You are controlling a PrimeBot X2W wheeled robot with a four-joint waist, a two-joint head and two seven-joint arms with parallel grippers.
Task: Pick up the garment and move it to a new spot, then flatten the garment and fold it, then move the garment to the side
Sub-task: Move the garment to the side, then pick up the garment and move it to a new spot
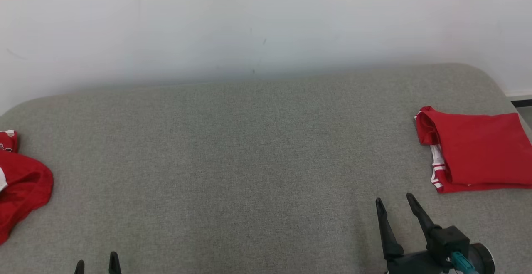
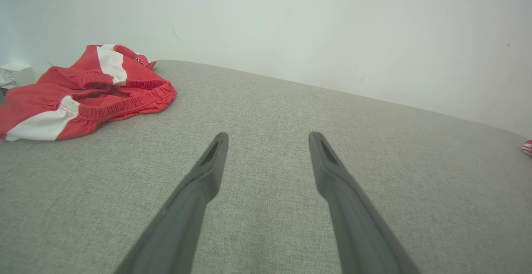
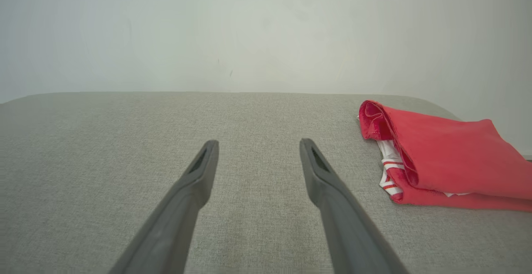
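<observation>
Garment (image 1: 25, 186), crumpled: lay at left edge of frame, up-left of left jaws, well apart from right jaws; spread wide, both, gripping nothing.

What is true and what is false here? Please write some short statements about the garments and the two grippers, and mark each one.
1. A folded red garment lies at the right end of the grey surface. True.
2. The left gripper is shut on cloth. False: its fingers stand apart with nothing between them.
3. A crumpled red and white garment lies at the left end of the surface. True.
4. The right gripper holds the folded garment. False: it is open, and the garment lies apart from it, to its right.
5. The two garments touch each other. False: bare surface lies between them.
</observation>
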